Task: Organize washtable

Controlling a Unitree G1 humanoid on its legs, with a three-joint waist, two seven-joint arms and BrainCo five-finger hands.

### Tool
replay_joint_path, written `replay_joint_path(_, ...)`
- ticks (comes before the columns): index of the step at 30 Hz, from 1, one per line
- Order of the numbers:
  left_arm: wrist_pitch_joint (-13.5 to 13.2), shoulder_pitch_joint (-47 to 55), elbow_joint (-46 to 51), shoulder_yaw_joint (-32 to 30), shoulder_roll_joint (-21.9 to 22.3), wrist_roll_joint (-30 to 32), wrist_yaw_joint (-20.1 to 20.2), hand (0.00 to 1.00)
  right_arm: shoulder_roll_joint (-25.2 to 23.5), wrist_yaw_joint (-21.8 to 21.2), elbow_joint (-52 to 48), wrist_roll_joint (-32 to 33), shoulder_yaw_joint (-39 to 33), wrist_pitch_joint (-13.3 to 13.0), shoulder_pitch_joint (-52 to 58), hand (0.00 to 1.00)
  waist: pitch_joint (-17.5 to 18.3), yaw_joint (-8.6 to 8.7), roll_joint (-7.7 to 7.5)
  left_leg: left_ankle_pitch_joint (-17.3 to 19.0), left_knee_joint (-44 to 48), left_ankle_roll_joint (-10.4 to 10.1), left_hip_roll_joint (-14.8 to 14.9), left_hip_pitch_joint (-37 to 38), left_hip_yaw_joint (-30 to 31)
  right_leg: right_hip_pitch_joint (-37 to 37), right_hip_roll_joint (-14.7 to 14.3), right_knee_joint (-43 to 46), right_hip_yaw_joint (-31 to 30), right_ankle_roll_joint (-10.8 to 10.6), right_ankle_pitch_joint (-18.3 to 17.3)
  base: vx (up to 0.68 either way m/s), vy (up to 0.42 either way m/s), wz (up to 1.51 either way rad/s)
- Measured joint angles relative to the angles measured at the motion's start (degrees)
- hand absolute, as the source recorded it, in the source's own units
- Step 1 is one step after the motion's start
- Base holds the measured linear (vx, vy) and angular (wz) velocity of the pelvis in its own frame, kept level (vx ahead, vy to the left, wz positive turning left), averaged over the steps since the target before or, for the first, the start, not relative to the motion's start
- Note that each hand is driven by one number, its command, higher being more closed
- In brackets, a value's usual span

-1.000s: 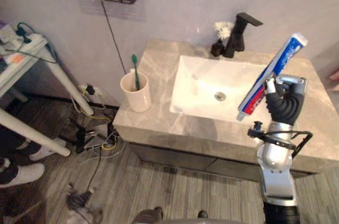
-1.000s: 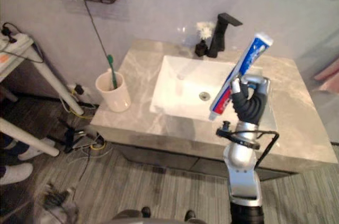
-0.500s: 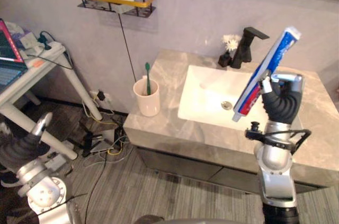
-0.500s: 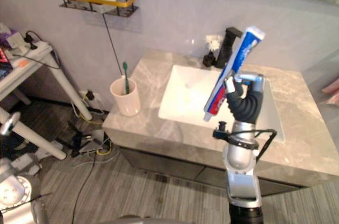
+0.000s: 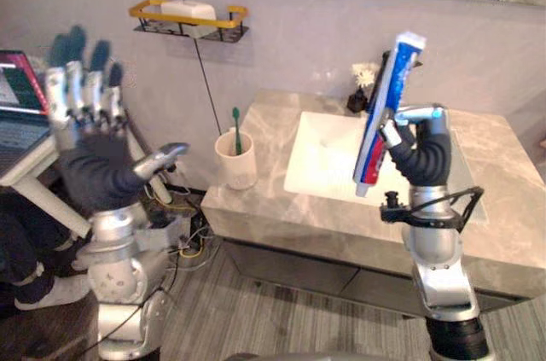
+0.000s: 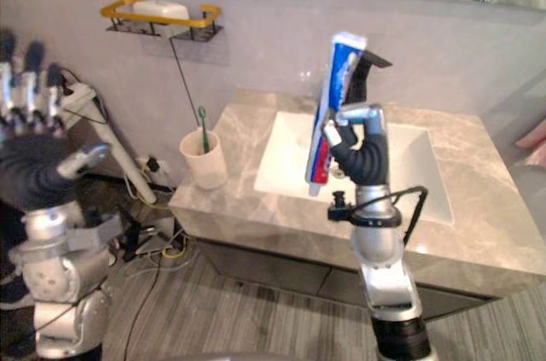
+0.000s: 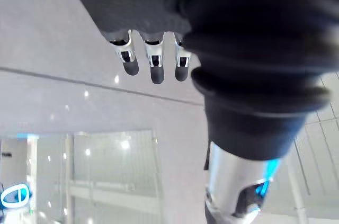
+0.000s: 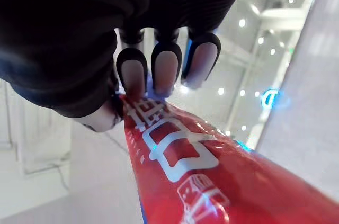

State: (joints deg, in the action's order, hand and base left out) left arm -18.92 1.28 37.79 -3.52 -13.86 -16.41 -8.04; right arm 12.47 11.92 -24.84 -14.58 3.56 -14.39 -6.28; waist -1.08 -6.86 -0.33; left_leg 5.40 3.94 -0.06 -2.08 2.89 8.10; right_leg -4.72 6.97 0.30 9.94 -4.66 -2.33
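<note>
Spanning ctr and right of the frame, a grey marble worktop (image 5: 264,126) carries a white sink (image 5: 328,152) set into it, w/ a black tap (image 6: 374,61) at the back edge by the wall. The robot's left hand (image 5: 92,165), at far left of frame, is raised w/ fingers straight and spread, holding nothing. The right hand (image 5: 424,154), right of ctr, has its fingers curled round the lower part of a toothpaste tube (image 5: 386,96). The tube is blue, white and red, held near upright in the air in front of the sink, flat end up. A yellow-railed wall shelf (image 5: 235,13), upper left, holds a white object (image 5: 188,9). On the worktop's left corner stands a cream cup (image 5: 236,165) w/ a green toothbrush (image 5: 236,122) upright in it, well apart from the tube.
</note>
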Motion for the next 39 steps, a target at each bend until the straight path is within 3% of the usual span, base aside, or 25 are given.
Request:
replay_joint_path(3,0.2,-3.5,-2.3,3.9,-2.0,-2.9,1.1,0.00,1.0,-0.2,1.9,0.5,1.1,0.8,-2.0,1.00,0.0,0.12,-0.08,-0.1,0.0,0.0,0.0,0.1,-0.1,0.0,0.0,0.2,-0.1,0.0,0.0,-0.04,0.003,-0.01)
replay_joint_path(14,6.8,-19.4,-18.5,21.6,-10.7,-17.8,6.1,0.00,5.3,-0.9,6.5,0.5,7.6,2.5,-9.5,1.00,0.1,2.40,-0.78,-1.5,-2.1,0.0,0.1,0.5,-0.8,1.1,0.1,0.6,-0.8,0.0,0.2,-0.02,0.002,-0.02)
replay_joint_path(18,8.6,-25.1,-22.9,26.3,-11.9,-22.1,7.0,0.00,6.2,-0.9,7.8,0.5,10.8,2.5,-12.1,1.00,0.1,2.96,-0.78,-1.5,-2.5,0.0,0.3,0.5,-1.7,1.8,-0.1,0.6,-1.8,0.1,0.4,-0.01,0.006,-0.11)
replay_joint_path(26,9.8,-33.6,-28.6,32.4,-14.3,-26.9,7.0,0.00,9.3,-1.1,10.5,0.4,15.4,3.6,-14.3,1.00,0.1,4.34,-0.79,-1.6,-3.0,0.0,0.4,0.5,-2.1,2.1,-0.2,0.4,-2.2,0.1,0.5,0.00,0.003,-0.05)
replay_joint_path(39,11.7,-39.0,-33.7,36.4,-16.9,-30.1,7.9,0.00,13.3,-4.6,14.6,-4.1,22.6,3.6,-14.4,1.00,0.1,6.05,-0.76,-1.8,-3.0,0.0,0.3,0.6,-2.1,2.1,-0.2,0.5,-2.3,0.1,0.6,-0.01,-0.002,0.00)
